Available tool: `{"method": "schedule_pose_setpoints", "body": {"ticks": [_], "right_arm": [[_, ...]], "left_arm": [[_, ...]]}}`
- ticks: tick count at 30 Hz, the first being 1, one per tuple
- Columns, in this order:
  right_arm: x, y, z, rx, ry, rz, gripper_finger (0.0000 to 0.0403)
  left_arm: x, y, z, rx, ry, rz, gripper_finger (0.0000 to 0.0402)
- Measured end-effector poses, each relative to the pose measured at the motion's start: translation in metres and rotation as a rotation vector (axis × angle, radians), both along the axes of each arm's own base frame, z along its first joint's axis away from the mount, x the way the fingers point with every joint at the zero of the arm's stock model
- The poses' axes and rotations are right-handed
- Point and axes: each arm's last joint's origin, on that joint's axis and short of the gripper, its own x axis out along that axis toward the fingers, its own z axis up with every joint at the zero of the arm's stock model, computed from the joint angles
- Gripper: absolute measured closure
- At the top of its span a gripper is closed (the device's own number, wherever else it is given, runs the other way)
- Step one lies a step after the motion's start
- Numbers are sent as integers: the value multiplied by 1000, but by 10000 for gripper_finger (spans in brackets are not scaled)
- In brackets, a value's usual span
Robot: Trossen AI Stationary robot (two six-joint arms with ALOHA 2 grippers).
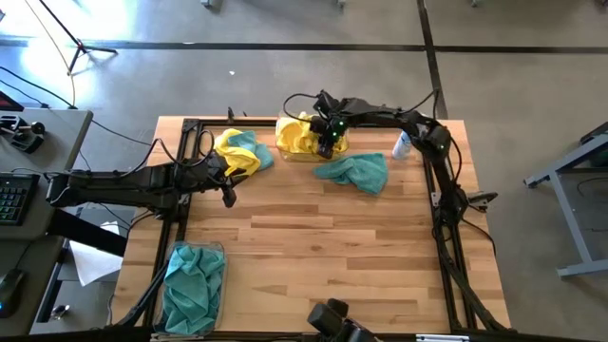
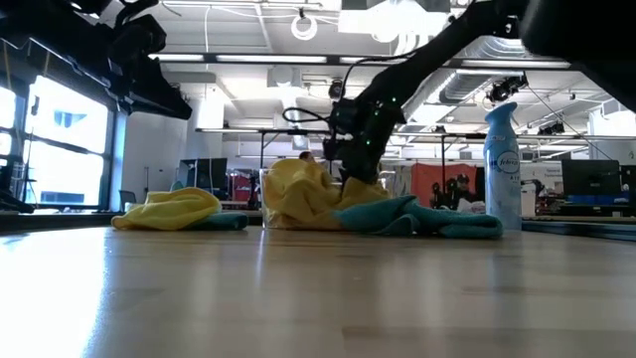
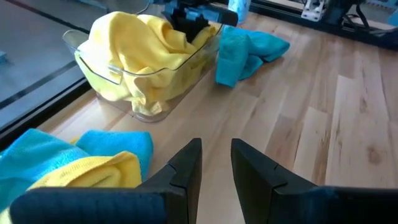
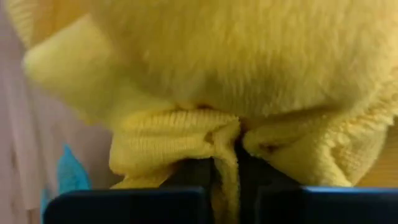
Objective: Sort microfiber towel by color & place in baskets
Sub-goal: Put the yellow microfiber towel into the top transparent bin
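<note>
A yellow towel is pinched in a fold between the nearly closed fingers of the right hand, which is lowered into the clear basket at twelve o'clock on the surface. The left hand is held narrowly parted and empty near nine o'clock, just beside a yellow-and-teal heap. A loose teal towel lies at one o'clock, near a spray bottle. A second basket at seven o'clock is filled with teal cloth. The cloths are judged light, soft and limp; a raised fold or bunched ridge is best pinched, since layers may be dragged along together.
</note>
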Motion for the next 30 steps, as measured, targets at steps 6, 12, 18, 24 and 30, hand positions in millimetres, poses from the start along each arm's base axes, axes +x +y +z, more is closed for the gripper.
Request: {"method": "schedule_pose_setpoints", "body": {"ticks": [6,12,18,24,30], "right_arm": [[2,-1,-11,36,26,-66,342],[3,-2,-2,56,44,-132,295],[5,-5,26,65,66,-138,262],[7,-7,67,68,57,-155,250],[5,-6,96,80,43,-192,249]], "left_arm": [[0,0,0,-5,-2,2,328],[0,0,0,-4,-1,2,328],[0,0,0,-4,0,2,328],[0,0,0,-3,0,1,328],[0,0,0,-3,0,1,328]]}}
